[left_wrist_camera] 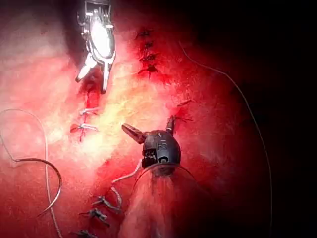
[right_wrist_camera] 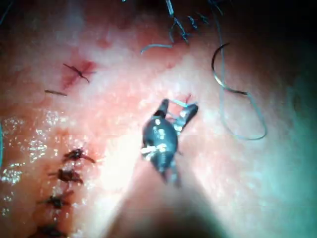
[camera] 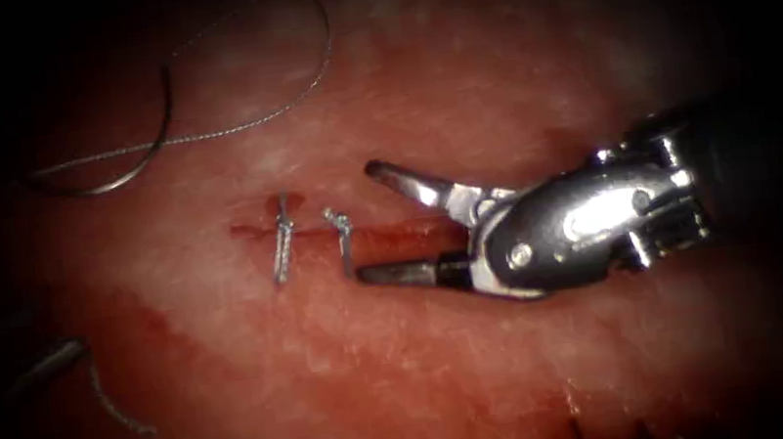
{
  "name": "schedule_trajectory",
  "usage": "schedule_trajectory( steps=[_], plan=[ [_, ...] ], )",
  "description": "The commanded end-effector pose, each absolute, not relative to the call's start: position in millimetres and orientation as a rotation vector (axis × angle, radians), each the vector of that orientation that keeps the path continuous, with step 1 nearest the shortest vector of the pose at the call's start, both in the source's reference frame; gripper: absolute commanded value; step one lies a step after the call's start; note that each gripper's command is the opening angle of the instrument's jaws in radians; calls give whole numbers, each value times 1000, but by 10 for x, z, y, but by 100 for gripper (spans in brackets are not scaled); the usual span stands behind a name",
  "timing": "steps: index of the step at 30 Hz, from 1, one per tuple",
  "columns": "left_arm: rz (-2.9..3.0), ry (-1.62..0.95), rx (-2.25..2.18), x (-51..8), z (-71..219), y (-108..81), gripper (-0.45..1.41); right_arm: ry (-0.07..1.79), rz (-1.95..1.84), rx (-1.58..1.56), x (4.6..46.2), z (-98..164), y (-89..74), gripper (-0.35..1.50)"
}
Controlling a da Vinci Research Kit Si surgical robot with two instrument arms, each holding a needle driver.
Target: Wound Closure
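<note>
The right tool (camera: 367,222) reaches in from the right of the endoscope frame, its fingers spread wide astride the cut (camera: 393,234) in the tissue (camera: 409,375), holding nothing, beside two stitches (camera: 283,242). The needle (camera: 141,140) lies free on the tissue at upper left, its thread (camera: 299,97) looping above. The left tool (left_wrist_camera: 148,130) holds nothing, fingers parted.

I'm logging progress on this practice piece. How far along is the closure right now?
Done: two stitches cross the left end of the cut. In hand: nothing. The right tool sits with jaws open astride the cut beside the second stitch, and the left tool is open too, holding nothing. The needle lies loose on the tissue, upper left, with its thread. Left: the cut to the right of the stitches is unstitched.
</note>
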State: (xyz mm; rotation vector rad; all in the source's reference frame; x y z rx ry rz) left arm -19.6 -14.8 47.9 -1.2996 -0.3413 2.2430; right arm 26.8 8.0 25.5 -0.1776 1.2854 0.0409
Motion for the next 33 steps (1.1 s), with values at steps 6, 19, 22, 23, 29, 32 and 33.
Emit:
schedule_trajectory(
  steps=[6,19,22,23,29,32,33],
  plan=[
    [2223,-293,-1229,-200,529,-121,54,1286,40,-171,274,258,72,145],
    [2382,-246,-915,-161,656,-101,32,1285,40,-171,274,258,72,143],
    [2390,-226,-887,-152,666,-96,22,1285,40,-171,274,258,72,143],
    [2392,-217,-872,-150,667,-94,24,1285,41,-171,274,258,72,143],
    [2372,-176,-808,-139,670,-81,34,1285,41,-172,275,259,72,143],
    [2366,-158,-789,-138,672,-80,32,1284,41,-173,276,259,71,143],
    [2369,-153,-785,-138,672,-80,32,1284,41,-173,276,259,71,142]
  ],
)
